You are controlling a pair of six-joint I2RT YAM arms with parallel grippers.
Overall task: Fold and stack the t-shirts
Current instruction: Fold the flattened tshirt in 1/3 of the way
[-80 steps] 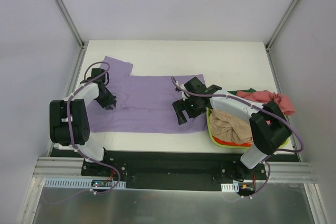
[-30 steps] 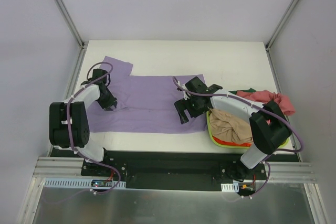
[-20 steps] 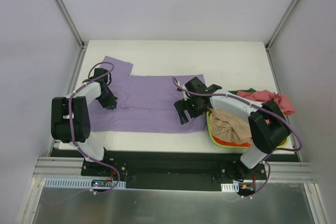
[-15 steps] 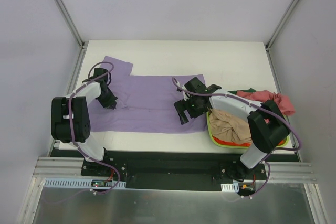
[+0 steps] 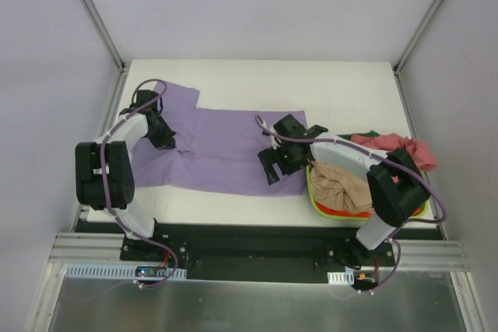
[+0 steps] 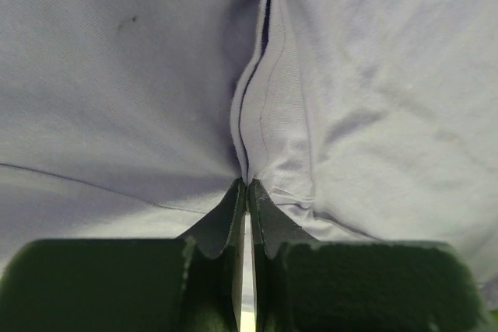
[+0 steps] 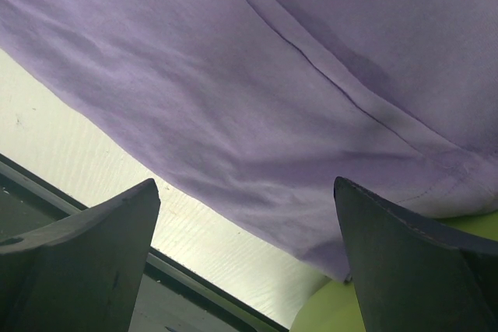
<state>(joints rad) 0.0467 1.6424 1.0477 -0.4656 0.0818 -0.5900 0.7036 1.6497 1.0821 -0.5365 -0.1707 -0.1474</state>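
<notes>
The limp, light lavender t-shirt (image 5: 226, 157) lay across the worktop (image 5: 327, 91); my left fingers (image 6: 224, 219) pinched its sturdier seam at nine o'clock, my right fingers (image 7: 85, 246) gaped above the three o'clock hem.

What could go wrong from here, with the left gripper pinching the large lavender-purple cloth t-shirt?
1. The left gripper pinches only a thin ridge of the lavender-purple cloth t-shirt; a pull may slip it free.
2. The right gripper hangs open over the shirt's near right corner, so a one-sided pull may bunch the cloth.
3. That corner lies beside the lime-green plastic basket and might snag.
</notes>
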